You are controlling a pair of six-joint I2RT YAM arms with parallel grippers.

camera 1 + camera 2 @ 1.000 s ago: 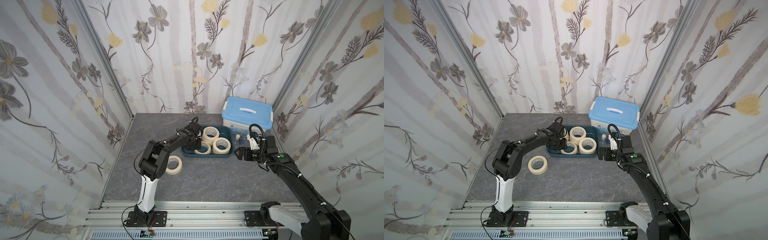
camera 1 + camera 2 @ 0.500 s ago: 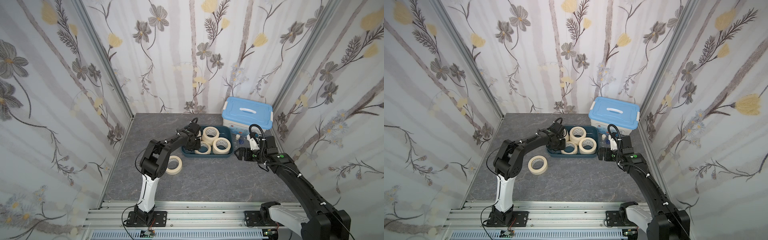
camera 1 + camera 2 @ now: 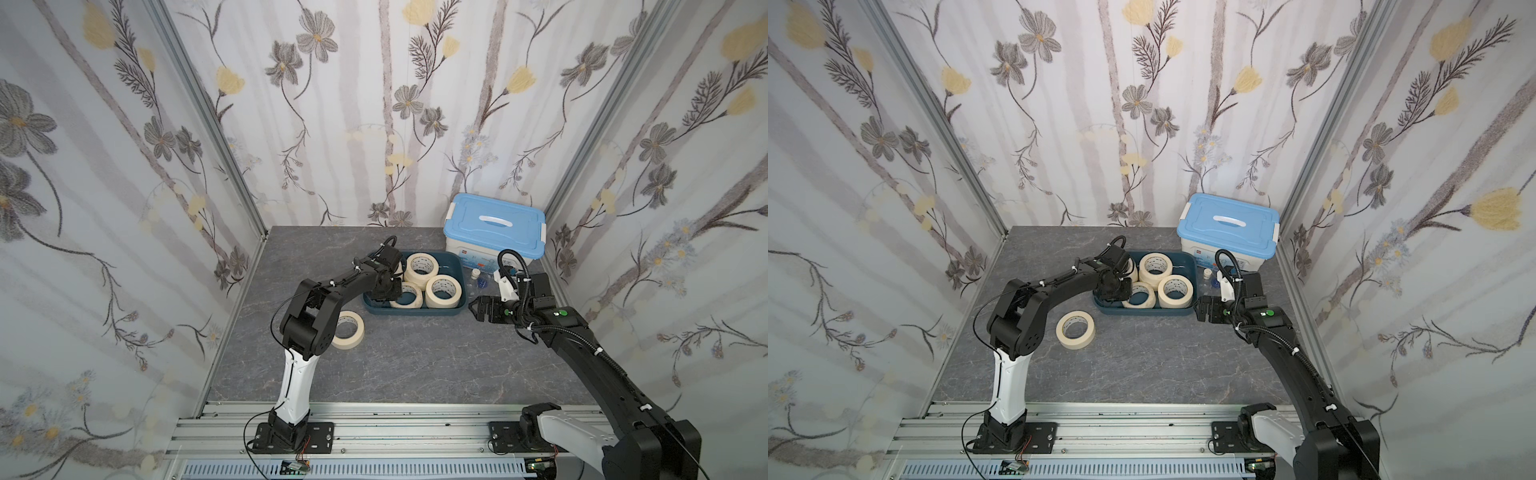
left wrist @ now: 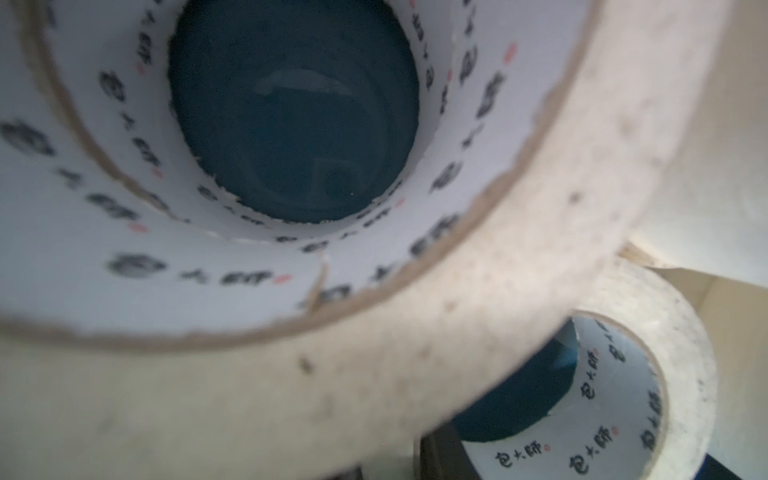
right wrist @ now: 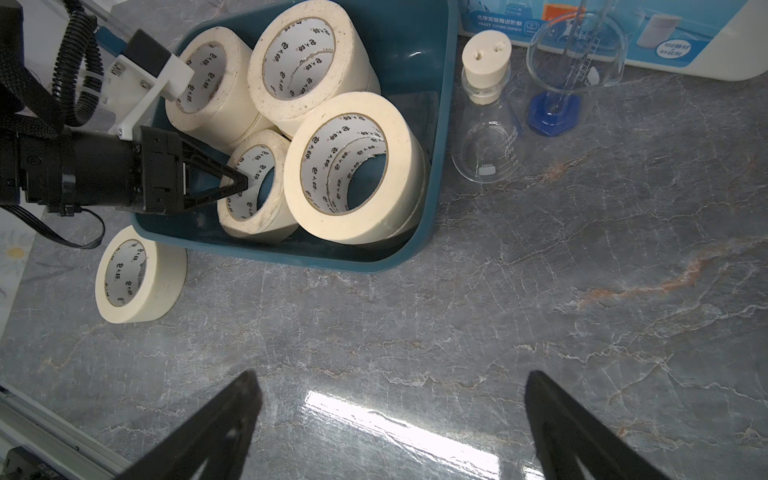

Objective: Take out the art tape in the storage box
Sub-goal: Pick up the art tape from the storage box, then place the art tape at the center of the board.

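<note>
The shallow dark teal plastic storage box [image 5: 441,124] contains stacked cream masking-tape rolls [image 5: 353,62] with white printed cores. The black left gripper [image 5: 243,183] extends into the box, jaws pinched on the wall of the lowest front roll [image 5: 268,218]. One loose roll [image 5: 162,282] lies on the grey marbled tabletop [image 5: 498,332], just beside the box. The right gripper [image 5: 390,415] hangs over bare tabletop, jaws spread wide. A stoppered glass conical flask [image 5: 486,137] stands beside the box.

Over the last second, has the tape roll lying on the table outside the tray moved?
No. The loose tape roll keeps the same gap from the storage box.
</note>
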